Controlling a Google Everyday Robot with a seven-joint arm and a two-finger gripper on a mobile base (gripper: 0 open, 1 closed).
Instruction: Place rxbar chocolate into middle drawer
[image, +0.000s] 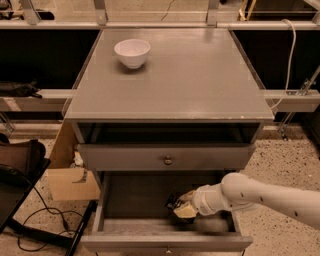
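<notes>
A white bowl (132, 52) sits on the grey counter (200, 80), far up at the back left. It is well away from the arm. Under the counter is the top drawer (125, 157) with a round brass knob (168, 160). It is pulled out a little and hangs over the back of the drawer below. A brown cardboard box (72, 182) stands on the floor to the left of the cabinet, and black cords (40, 216) lie near it.

The rxbar chocolate (172, 201) is small, flat and dark. The hand (181, 205) grips it at one end. Both are inside the middle drawer (135, 197), near the middle of its width and low over its dark floor. The middle drawer is pulled wide open.
</notes>
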